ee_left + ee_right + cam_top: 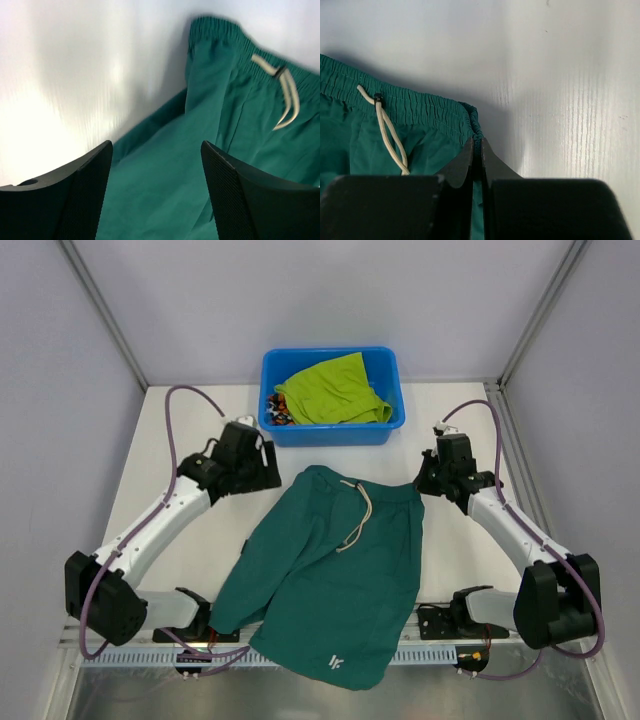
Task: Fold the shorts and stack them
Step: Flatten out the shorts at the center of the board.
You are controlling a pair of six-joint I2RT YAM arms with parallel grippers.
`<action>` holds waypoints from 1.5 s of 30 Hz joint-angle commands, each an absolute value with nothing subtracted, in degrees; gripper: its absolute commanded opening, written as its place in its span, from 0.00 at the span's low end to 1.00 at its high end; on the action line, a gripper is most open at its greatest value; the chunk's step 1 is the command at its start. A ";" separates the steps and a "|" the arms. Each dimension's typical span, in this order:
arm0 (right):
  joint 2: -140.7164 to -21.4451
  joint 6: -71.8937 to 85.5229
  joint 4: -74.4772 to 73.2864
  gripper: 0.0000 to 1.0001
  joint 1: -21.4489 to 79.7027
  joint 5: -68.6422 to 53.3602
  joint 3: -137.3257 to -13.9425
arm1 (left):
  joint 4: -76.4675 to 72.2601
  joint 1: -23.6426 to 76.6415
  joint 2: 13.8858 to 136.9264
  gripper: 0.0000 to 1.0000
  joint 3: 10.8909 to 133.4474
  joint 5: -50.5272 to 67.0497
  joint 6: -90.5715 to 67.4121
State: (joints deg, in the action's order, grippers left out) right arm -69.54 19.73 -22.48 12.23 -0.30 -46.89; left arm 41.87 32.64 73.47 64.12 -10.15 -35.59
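Your teal shorts (pixel 335 570) spread on the table (pixel 450 560), your left gripper (pixel 156 150) apart above their left part, your right gripper (pixel 476 145) clamped on their far right corner, lime shorts (pixel 335 390) in the far tub (pixel 390 430).

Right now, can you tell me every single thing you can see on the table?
table: one, white, under everything
blue tub: one, blue, far side, middle
lime shorts: one, yellow-green, bunched in the blue tub
camouflage shorts: one, orange, black and white, peeking out at the tub's left side
teal-green shorts: one, dark teal-green, spread out in the middle, hem past the near edge
drawstring: one, cream, at their waistband
left end effector: one, black, open, above the teal-green shorts' left side
right end effector: one, black, shut on their waistband's right corner
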 commanded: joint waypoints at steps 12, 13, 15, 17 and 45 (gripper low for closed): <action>-80.68 23.02 -13.28 0.04 3.53 -1.85 -45.00 | 29.81 18.81 93.69 0.68 69.54 20.30 -28.22; -80.77 23.72 -12.92 0.04 2.12 -1.50 -44.91 | 29.01 18.72 93.00 0.68 67.00 20.22 -28.21; -81.30 25.40 -12.22 0.04 -1.99 -0.27 -45.09 | 28.39 18.81 92.99 0.68 65.83 20.56 -28.30; -82.35 26.71 -11.87 0.04 -4.21 -0.26 -45.61 | 28.74 19.16 93.60 0.68 65.92 20.48 -28.39; -91.05 29.71 -11.87 0.04 -21.18 -3.60 -53.53 | 37.19 24.78 83.58 0.65 48.26 11.49 -35.68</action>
State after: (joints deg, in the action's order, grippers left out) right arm -92.27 28.93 -14.50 -20.86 -3.07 -51.22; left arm 40.62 23.86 84.99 50.65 6.11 -33.01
